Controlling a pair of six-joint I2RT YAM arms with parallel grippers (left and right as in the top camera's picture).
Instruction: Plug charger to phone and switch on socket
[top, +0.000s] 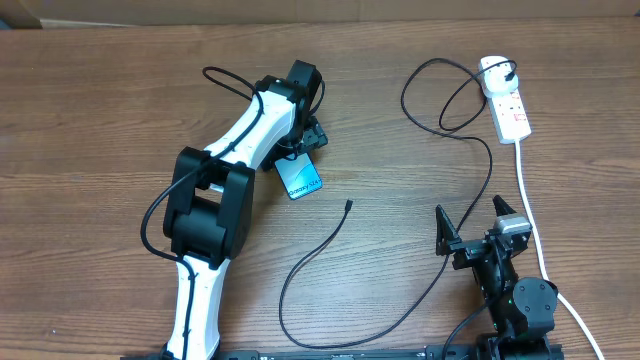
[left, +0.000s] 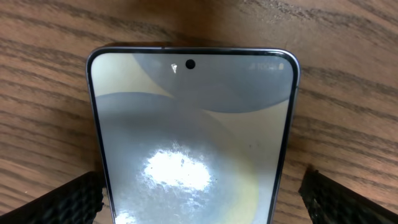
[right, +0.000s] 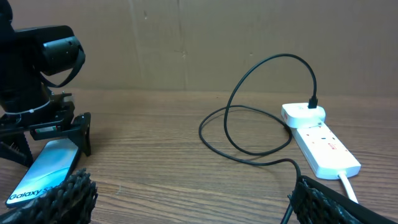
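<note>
Two released tools: left tool (top: 306, 140) flanks the phone (top: 302, 181) marked "Galaxy S24", right tool (top: 472, 228) at 5 o'clock, charger (top: 347, 206) plugged into socket (top: 510, 105) at 1 o'clock.

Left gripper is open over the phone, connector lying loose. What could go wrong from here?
1. The left gripper straddles the phone, which lies flat on the table; closing on its thin edges could skid or rotate it.
2. The charger's tip lies apart from the phone on a long looped cable; the right gripper may pinch it poorly, and the cable could twist it.
</note>
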